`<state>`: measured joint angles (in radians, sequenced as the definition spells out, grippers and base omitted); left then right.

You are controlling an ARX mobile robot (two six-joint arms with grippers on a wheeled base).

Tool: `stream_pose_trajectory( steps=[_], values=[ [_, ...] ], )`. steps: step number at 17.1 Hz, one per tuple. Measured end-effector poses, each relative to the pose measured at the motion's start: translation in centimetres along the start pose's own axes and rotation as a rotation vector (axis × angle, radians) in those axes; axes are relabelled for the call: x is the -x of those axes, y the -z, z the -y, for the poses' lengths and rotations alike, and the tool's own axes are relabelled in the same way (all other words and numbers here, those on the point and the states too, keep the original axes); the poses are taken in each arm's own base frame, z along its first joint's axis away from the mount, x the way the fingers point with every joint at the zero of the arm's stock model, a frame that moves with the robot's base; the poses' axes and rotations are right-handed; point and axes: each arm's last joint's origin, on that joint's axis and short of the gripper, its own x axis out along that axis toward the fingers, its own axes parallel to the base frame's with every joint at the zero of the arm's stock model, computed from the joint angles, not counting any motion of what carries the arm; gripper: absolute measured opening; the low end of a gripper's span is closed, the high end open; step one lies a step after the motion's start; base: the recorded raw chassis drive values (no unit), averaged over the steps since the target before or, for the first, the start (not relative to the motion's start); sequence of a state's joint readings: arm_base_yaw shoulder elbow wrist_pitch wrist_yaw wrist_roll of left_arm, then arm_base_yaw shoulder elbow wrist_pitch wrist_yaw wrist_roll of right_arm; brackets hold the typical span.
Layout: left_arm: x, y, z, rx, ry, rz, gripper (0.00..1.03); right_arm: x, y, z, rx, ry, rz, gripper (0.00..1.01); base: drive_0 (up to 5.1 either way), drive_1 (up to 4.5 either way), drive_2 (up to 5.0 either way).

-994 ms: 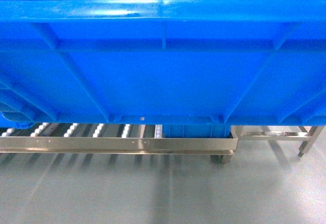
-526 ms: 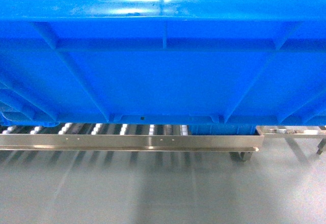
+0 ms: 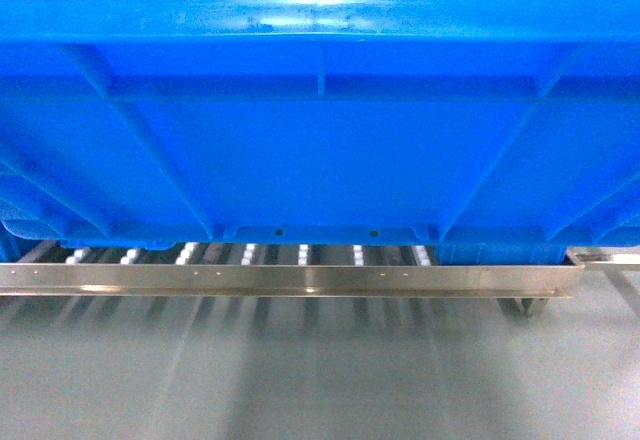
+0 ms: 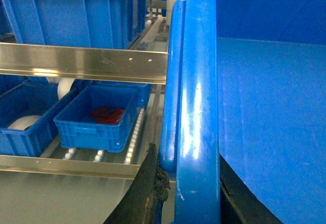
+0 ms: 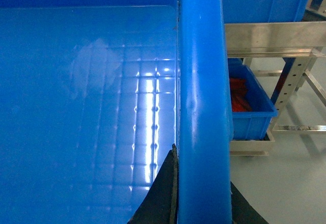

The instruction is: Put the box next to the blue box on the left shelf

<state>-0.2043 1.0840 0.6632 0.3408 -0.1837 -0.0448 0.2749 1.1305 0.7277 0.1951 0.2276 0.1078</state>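
Box (image 3: 320, 130) carried above left shelf (image 3: 290, 278), rim clamped by left gripper (image 4: 186, 193) and right gripper (image 5: 201, 198).
Smaller crate (image 4: 97, 117) seen from both wrists; shelf's end shifted rightward beneath box.

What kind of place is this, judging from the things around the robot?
Probably a warehouse or factory storage area: metal roller racks with white rollers, many blue plastic crates on shelves, some holding red parts, and a plain grey floor.

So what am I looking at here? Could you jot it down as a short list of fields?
Carried item: the box, large, blue, empty inside
Left gripper: clamped on the box's rim
Right gripper: clamped on the opposite rim
Ahead: the left shelf, white rollers bare in the middle
Already on shelf: small blue crate holding red items
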Motion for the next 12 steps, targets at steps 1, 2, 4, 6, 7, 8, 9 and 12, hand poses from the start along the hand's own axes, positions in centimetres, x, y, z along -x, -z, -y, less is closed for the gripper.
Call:
stream_pose_trajectory(
  steps=[1,2,4,6,7,8,9,12],
  values=[
    [0.0,0.0,0.0,0.0,0.001,0.0,0.16,0.0,0.01,0.0,0.0,0.0,-0.001,0.08,-4.8,1.61,3.4],
    [0.0,0.01,0.0,0.0,0.0,-0.001,0.16,0.0,0.01,0.0,0.0,0.0,-0.001,0.08,-4.8,1.61,3.4],
    [0.0,0.0,0.0,0.0,0.0,0.0,0.16,0.0,0.01,0.0,0.0,0.0,-0.001,0.08,-4.8,1.61,3.4],
    [0.0,0.0,0.0,0.0,0.0,0.0,0.16,0.0,0.01,0.0,0.0,0.0,-0.001,0.08,-4.8,1.61,3.4],
    [0.0,0.0,0.0,0.0,0.0,0.0,0.16,0.0,0.01,0.0,0.0,0.0,-0.001,0.08,-4.8,1.61,3.4],
    [0.0,0.01,0.0,0.0,0.0,-0.001,0.16,0.01,0.01,0.0,0.0,0.0,-0.001,0.08,-4.8,1.61,3.4],
    [0.0,0.0,0.0,0.0,0.001,0.0,0.16,-0.01,0.02,0.0,-0.002,0.0,-0.001,0.08,-4.8,1.61,3.4],
    [0.06,-0.05,-0.03,-0.001,-0.005,0.001,0.16,0.01,0.03,-0.14,0.0,-0.005,-0.001,0.08,-4.8,1.61,3.4]
  ],
)
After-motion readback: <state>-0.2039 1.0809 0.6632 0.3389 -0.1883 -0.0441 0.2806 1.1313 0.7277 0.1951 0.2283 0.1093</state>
